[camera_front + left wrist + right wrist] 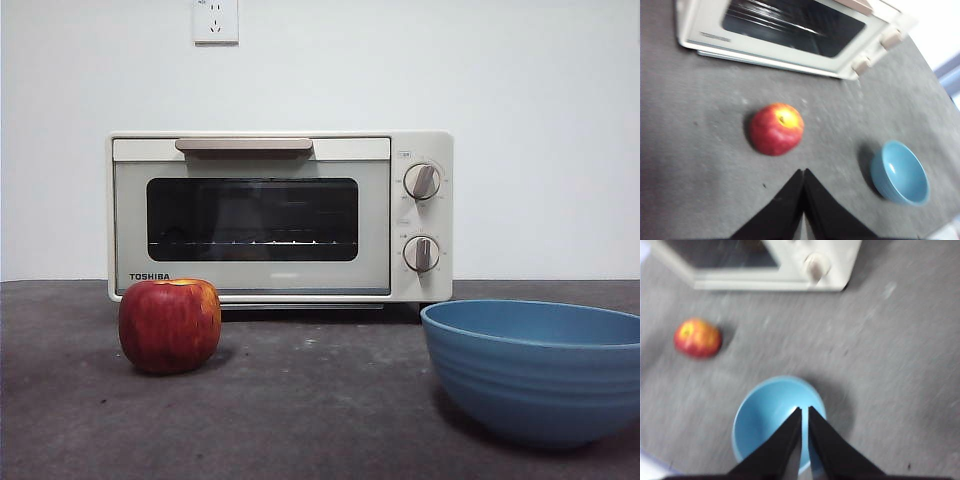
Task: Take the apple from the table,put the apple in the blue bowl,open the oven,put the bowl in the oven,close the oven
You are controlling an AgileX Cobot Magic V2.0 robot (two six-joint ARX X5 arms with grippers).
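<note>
Apple (170,326): red with a yellow-orange patch at the stem end, standing on the table (300,420) to the left, in front of the oven's left corner and apart from it. Oven (280,217): cream-white TOSHIBA unit at the back against the wall, door shut, beige bar handle (244,145) along the top of the door, dark glass window, two knobs (422,181) stacked on the right panel. Blue bowl (535,370): at the right, nearer than the oven, upright, nothing in it, well apart from the apple. Left gripper (803,172): above the table, short of the apple, jaws pressed together, holding nothing. Right gripper (805,410): poised over the blue bowl, jaws nearly together with only a thin slit between them, holding nothing. Wall outlet (215,20): white, above the oven.
</note>
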